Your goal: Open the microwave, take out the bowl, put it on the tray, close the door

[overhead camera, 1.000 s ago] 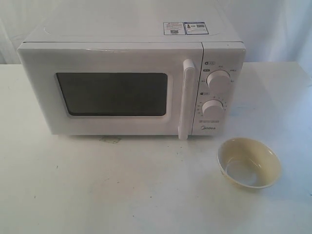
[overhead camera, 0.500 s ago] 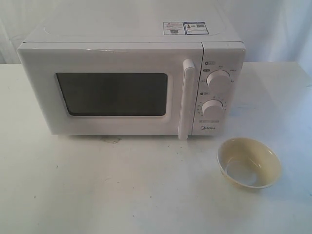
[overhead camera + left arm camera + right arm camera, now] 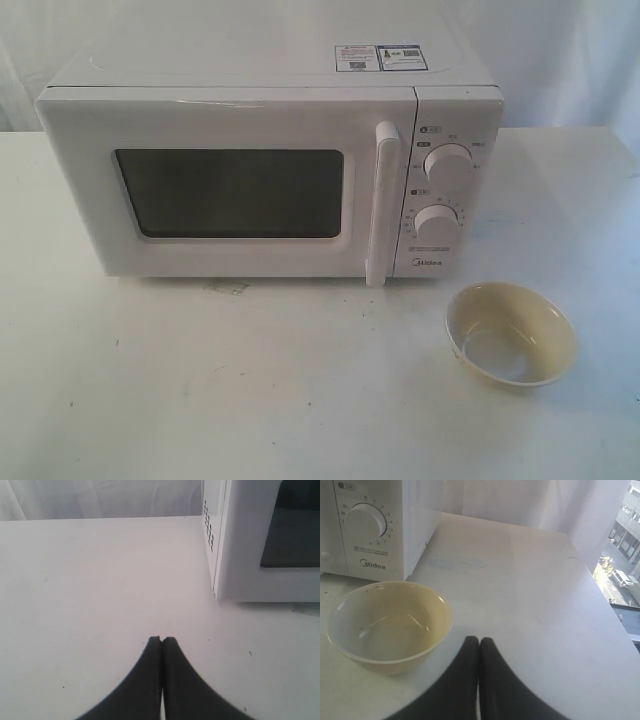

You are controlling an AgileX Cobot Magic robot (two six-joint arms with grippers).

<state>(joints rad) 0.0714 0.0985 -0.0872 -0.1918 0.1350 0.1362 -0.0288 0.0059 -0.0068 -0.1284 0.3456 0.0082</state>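
Observation:
The white Midea microwave [image 3: 270,170] stands at the back of the table, its door [image 3: 230,190] shut flush, with the vertical bar handle [image 3: 383,205] beside two round knobs [image 3: 447,165]. The cream bowl [image 3: 510,333] sits upright and empty on the bare table in front of the knob panel; it also shows as the bowl [image 3: 390,625] in the right wrist view. My right gripper [image 3: 479,641] is shut on nothing, in the air well short of the bowl. My left gripper [image 3: 161,640] is shut and empty over the table off the microwave's corner [image 3: 220,555]. Neither gripper shows in the exterior view. No tray is in view.
White curtains hang behind the table. A small mark [image 3: 227,287] lies on the table under the door's front edge. The table's right edge [image 3: 615,625] runs close to the right gripper, with a window and street beyond it.

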